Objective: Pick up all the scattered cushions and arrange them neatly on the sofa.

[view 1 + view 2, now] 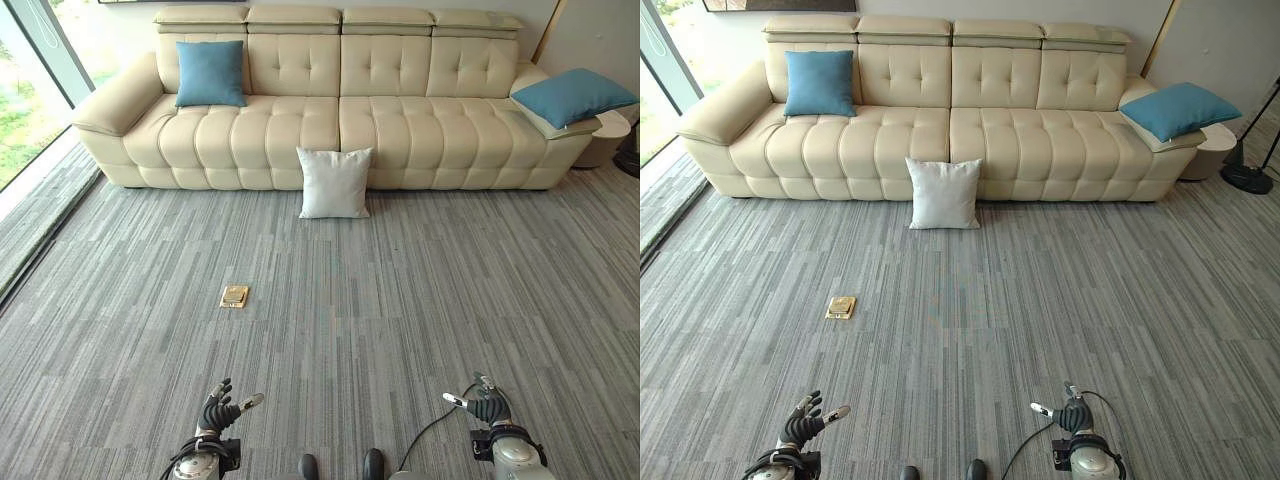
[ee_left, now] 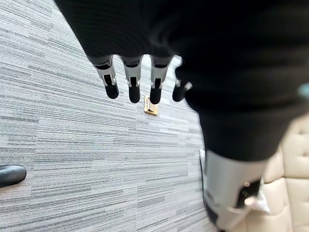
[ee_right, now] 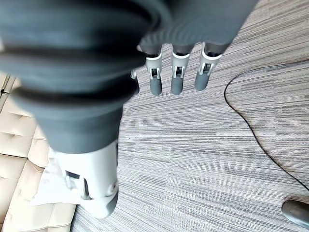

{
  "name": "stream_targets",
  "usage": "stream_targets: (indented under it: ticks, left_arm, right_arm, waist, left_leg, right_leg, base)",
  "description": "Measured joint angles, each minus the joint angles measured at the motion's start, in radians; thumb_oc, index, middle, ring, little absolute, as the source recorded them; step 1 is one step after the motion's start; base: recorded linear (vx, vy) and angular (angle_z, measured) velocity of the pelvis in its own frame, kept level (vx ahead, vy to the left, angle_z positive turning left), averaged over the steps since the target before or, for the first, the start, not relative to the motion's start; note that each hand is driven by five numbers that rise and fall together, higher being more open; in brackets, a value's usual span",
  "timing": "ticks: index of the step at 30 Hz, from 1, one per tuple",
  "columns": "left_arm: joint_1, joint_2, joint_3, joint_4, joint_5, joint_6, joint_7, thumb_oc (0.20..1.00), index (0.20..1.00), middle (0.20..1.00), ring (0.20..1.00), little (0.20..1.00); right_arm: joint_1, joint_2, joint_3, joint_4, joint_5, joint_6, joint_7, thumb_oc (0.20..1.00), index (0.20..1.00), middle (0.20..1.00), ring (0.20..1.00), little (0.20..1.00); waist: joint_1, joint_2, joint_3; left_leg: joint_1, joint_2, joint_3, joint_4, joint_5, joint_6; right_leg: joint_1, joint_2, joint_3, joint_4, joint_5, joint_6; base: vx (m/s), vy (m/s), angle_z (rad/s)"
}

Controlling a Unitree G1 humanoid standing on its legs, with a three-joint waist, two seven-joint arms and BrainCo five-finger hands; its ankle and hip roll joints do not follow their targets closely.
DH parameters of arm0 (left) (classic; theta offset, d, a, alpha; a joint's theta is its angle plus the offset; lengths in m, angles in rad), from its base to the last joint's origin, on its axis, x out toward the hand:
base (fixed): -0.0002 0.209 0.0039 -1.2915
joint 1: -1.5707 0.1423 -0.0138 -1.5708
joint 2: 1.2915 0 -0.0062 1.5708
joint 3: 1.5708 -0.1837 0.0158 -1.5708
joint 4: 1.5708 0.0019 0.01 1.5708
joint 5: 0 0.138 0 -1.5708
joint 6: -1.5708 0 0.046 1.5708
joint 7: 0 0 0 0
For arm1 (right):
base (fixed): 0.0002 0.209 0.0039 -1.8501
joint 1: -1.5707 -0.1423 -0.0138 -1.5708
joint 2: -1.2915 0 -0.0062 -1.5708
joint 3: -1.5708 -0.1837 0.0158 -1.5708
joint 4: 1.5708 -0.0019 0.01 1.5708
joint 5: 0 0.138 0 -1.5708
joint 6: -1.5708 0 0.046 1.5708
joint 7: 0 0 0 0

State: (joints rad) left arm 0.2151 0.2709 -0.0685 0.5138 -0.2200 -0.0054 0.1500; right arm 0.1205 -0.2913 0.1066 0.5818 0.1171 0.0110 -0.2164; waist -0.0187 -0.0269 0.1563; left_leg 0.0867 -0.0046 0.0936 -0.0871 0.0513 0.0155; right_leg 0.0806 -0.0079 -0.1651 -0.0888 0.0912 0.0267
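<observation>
A white cushion (image 1: 334, 183) stands on the carpet, leaning against the front of the cream sofa (image 1: 400, 120) near its middle. One blue cushion (image 1: 210, 73) stands upright on the sofa's left seat. Another blue cushion (image 1: 572, 96) lies tilted on the sofa's right armrest. My left hand (image 1: 219, 409) is low at the near left, far from the cushions, fingers straight and holding nothing. My right hand (image 1: 487, 406) is low at the near right, open and empty too. In the left wrist view my fingers (image 2: 131, 84) hang over the carpet.
A small brass floor plate (image 1: 234, 296) is set in the grey striped carpet between me and the sofa. A glass wall (image 1: 30, 90) runs along the left. A black lamp base (image 1: 1246, 178) stands on the floor right of the sofa, beside a round side table (image 1: 605, 137).
</observation>
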Motion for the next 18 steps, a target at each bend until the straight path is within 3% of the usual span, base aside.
stream_targets:
  ticks: [8, 14, 15, 16, 18]
  left_arm:
    - [-0.026, 0.000, 0.000, 0.000, -0.001, 0.002, 0.002, 1.000, 1.000, 1.000, 1.000, 1.000]
    - [-0.043, 0.013, -0.001, 0.000, -0.004, 0.003, 0.003, 1.000, 1.000, 1.000, 1.000, 1.000]
    - [-0.056, 0.015, -0.002, 0.001, -0.004, 0.004, 0.003, 1.000, 1.000, 1.000, 1.000, 1.000]
    - [-0.084, 0.020, -0.007, 0.001, -0.004, 0.004, 0.005, 1.000, 1.000, 1.000, 1.000, 1.000]
    - [-0.116, 0.027, -0.008, 0.002, -0.004, 0.004, 0.006, 1.000, 1.000, 1.000, 1.000, 1.000]
  right_arm:
    - [-0.008, 0.000, 0.001, 0.000, -0.001, 0.005, 0.001, 1.000, 1.000, 1.000, 1.000, 1.000]
    - [-0.006, -0.001, 0.000, 0.000, 0.001, 0.017, 0.002, 1.000, 1.000, 1.000, 1.000, 1.000]
    - [-0.006, -0.004, -0.005, 0.001, 0.001, 0.017, 0.002, 1.000, 1.000, 1.000, 1.000, 1.000]
    - [-0.031, -0.016, 0.000, 0.002, 0.000, 0.018, 0.002, 1.000, 1.000, 1.000, 1.000, 1.000]
    - [-0.050, -0.015, 0.003, 0.001, 0.000, 0.019, 0.002, 1.000, 1.000, 1.000, 1.000, 1.000]
  waist:
    - [0.002, -0.009, -0.004]
    - [0.002, -0.040, 0.008]
    - [0.004, -0.044, 0.013]
    - [0.003, -0.027, 0.039]
    - [0.000, -0.026, 0.061]
  left_leg:
    - [-0.032, 0.000, 0.002, 0.000, 0.003, 0.000]
    - [-0.039, -0.006, 0.002, 0.001, 0.000, 0.005]
    - [-0.046, -0.010, 0.004, 0.001, -0.010, 0.015]
    - [-0.064, 0.008, 0.000, 0.000, -0.011, 0.027]
    - [-0.063, 0.009, 0.010, 0.001, -0.001, 0.041]
  right_leg:
    - [-0.036, 0.000, 0.002, 0.000, 0.003, 0.001]
    - [-0.043, -0.001, -0.001, 0.011, 0.005, 0.004]
    - [-0.076, -0.003, 0.003, 0.057, 0.002, 0.005]
    - [-0.168, -0.009, 0.002, 0.215, -0.018, 0.035]
    - [-0.253, -0.028, 0.005, 0.373, -0.036, 0.063]
  base:
    - [0.01, 0.019, -0.01]
    - [0.00, 0.089, 0.00]
    - [-0.04, 0.122, -0.13]
    - [-0.02, 0.120, -0.16]
    - [0.09, 0.108, -0.10]
